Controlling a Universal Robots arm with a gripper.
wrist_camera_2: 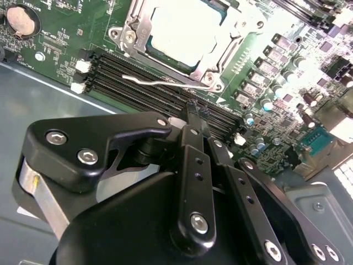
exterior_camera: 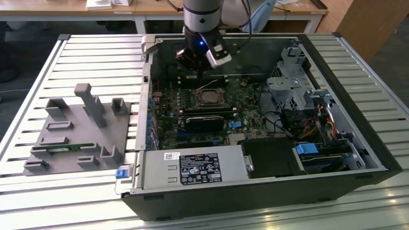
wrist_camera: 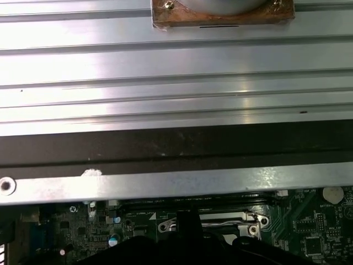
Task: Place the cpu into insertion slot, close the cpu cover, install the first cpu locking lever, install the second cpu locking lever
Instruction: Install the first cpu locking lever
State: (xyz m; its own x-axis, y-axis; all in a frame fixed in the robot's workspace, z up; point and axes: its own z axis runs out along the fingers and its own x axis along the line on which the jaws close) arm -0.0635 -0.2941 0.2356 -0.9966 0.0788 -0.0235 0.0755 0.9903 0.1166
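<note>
The cpu (wrist_camera_2: 182, 30), its pale metal top catching the light, sits in the socket of the green motherboard (wrist_camera_2: 60, 61), framed by the silvery cpu cover (wrist_camera_2: 135, 33), which lies flat around it in the second wrist view. A thin metal locking lever (wrist_camera_2: 165, 83) runs along the socket's edge next to the black memory slots (wrist_camera_2: 138, 83), its bare wire end standing free over them; whether it is latched cannot be told. In the exterior view the socket (exterior_camera: 209, 97) lies near the middle of the board inside the open computer case (exterior_camera: 268, 201), which rests on its side on the slatted metal table (exterior_camera: 96, 52).

The gripper (wrist_camera_2: 197, 113) hangs just above the memory slots beside the socket, its black fingers (wrist_camera_2: 193, 118) drawn together at the tips with nothing visible between them. In the exterior view the arm (exterior_camera: 203, 19) comes down over the far edge of the case, with the gripper (exterior_camera: 195, 72) poised above the board just beyond the socket.

Inside the case, toward the exterior view's right, stand a metal drive cage (exterior_camera: 290, 86) and bundled cables (exterior_camera: 313, 127); a labelled power supply (exterior_camera: 191, 168) fills the near side. On the table to the exterior view's left, a grey fixture tray (exterior_camera: 80, 129) with upright pegs holds a green memory module (exterior_camera: 61, 147).
</note>
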